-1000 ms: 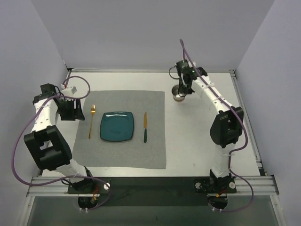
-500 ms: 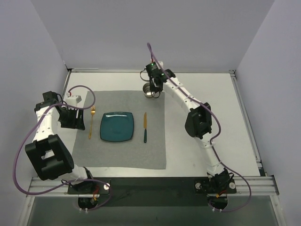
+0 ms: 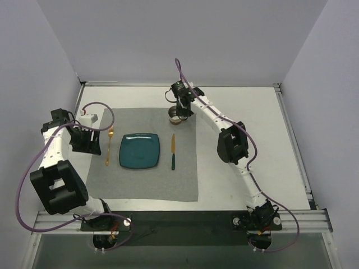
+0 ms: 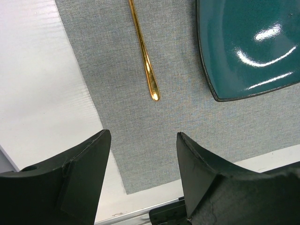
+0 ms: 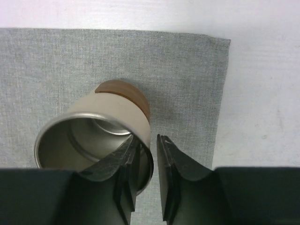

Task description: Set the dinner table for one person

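Dinner table [image 3: 280, 145], white, rectangular and metal-rimmed, carries a grey square cloth mat [image 3: 140, 179] with a teal square plate [image 3: 139, 151] between a gold fork [image 3: 109, 144] and a green-handled knife [image 3: 173, 151]. Right gripper [image 5: 147, 143] is clamped on the wall of a beige steel-lined cup [image 5: 93, 136] at the mat's far right corner. Left gripper [image 4: 140, 140] hovers with fingers apart near the fork's handle end.

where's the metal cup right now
In the top view, the metal cup is at the far right corner of the grey mat, beyond the knife, its rim pinched by the right gripper.
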Action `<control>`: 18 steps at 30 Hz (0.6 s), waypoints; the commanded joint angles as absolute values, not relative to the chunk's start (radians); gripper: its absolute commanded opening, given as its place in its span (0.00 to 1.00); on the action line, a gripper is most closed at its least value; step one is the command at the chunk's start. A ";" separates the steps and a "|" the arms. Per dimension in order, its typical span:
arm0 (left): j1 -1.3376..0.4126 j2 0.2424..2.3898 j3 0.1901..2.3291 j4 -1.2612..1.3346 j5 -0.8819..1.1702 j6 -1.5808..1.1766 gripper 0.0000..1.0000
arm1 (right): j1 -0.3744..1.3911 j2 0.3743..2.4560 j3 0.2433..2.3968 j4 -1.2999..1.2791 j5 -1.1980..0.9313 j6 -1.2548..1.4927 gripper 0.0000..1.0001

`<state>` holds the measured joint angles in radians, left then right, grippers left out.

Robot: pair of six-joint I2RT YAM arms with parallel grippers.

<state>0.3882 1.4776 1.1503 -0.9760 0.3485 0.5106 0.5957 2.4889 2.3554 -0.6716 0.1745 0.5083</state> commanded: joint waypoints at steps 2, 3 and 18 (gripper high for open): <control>0.394 1.465 1.146 -0.977 0.373 0.540 0.69 | 0.611 2.383 2.353 -0.710 0.202 0.534 0.58; 0.394 1.462 1.144 -0.980 0.373 0.543 0.68 | 0.606 2.373 2.385 -0.709 0.222 0.523 0.71; 0.394 1.408 1.163 -1.031 0.416 0.546 0.69 | 0.581 1.811 2.007 -0.405 0.202 0.186 1.00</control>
<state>0.3882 1.4654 1.1389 -0.9859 0.3714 0.5285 0.5652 2.0060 2.1925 -0.4801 0.1917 0.3595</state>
